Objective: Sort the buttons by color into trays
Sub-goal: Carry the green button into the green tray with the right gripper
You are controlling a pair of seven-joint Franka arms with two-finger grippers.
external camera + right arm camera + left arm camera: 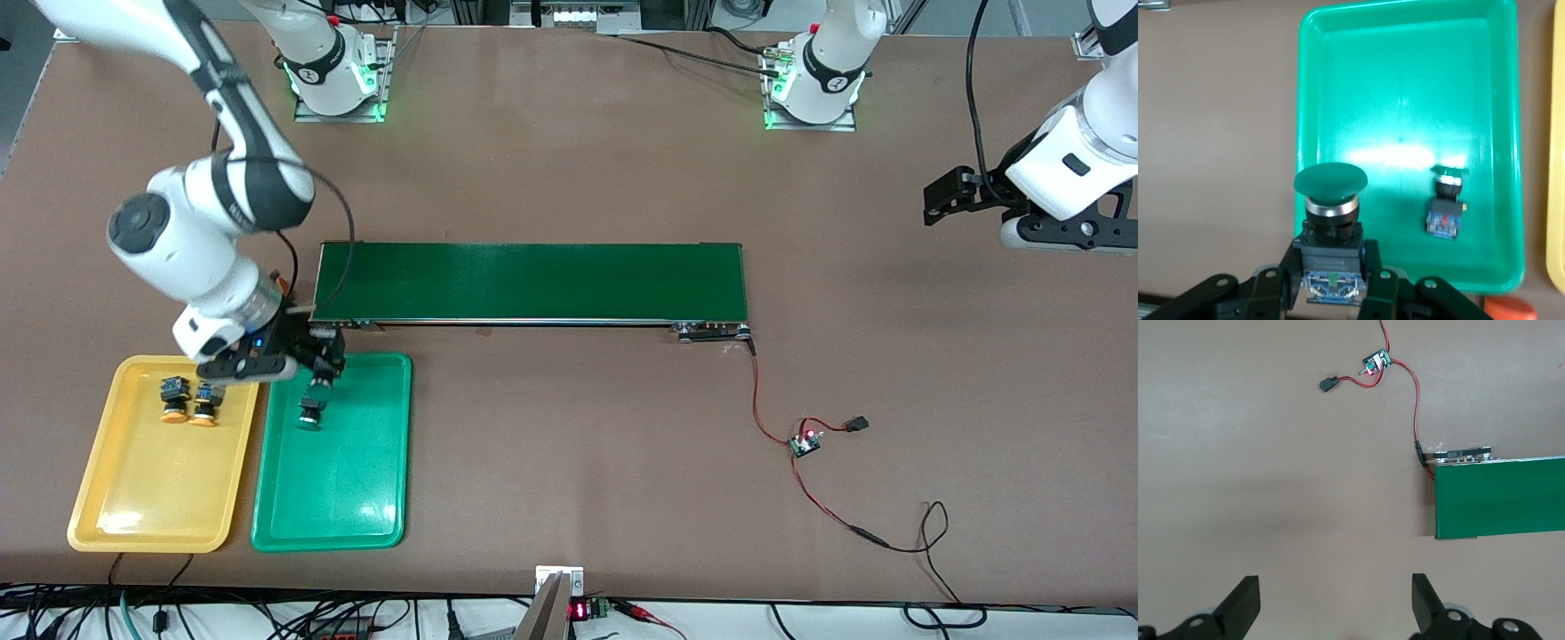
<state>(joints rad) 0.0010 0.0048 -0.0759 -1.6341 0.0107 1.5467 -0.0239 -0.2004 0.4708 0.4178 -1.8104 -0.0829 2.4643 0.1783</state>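
Over the green tray [373,524], right gripper [1333,283] pinches a green button [1331,200] by its boxy body: rigid, light, flat faces grip well; domed cap would slip. Second green button [310,411] lies in tray; orange pair [188,401] in yellow tray [133,498]. Left gripper [1331,600] waits spread over bare table.

Two buttons [188,401] sit together in one tray [142,498], another button [310,414] in the tray [356,498] just beside it, both nearer the camera than the belt [533,282].
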